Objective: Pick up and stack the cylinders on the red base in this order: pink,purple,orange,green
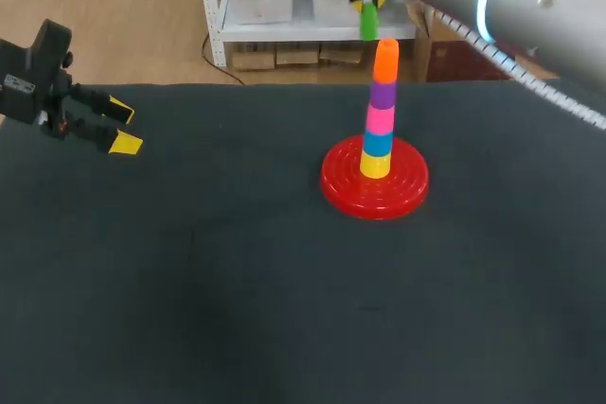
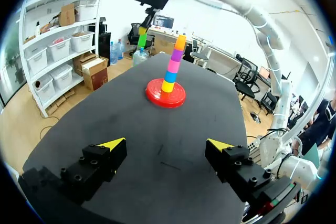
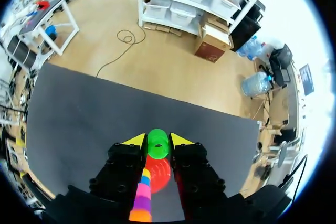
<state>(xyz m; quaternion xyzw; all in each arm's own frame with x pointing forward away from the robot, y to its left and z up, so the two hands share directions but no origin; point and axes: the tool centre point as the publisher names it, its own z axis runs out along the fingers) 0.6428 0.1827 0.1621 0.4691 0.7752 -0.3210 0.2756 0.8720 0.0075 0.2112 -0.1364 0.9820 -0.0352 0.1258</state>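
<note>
At the far left of the tabletop (image 1: 189,309) the left pincer (image 1: 123,128) is held wide open with nothing in it, well apart from the base (image 1: 341,186). Right of the middle, five cylinders are stacked on the red base: yellow (image 1: 375,165) at the bottom, then blue (image 1: 377,143), pink (image 1: 380,119), purple (image 1: 383,94) and orange (image 1: 385,60) on top. The first three named steps are thus judged done, though the pink is seen to rest on the blue and yellow, not on the base itself. Only the green (image 1: 367,21) is left to place. It is gripped from two sides between the yellow tips of the right pincer (image 3: 157,141) and is held in the air just above the orange, a little to its left in the head view. It is not yet seated.

In the head view the right pincer is mostly hidden by its own arm. Whether a peg runs through the stack cannot be told. In the right wrist view the stack is seen slantwise along its side, with all five colours showing, and much of the base is covered by the fingers.
</note>
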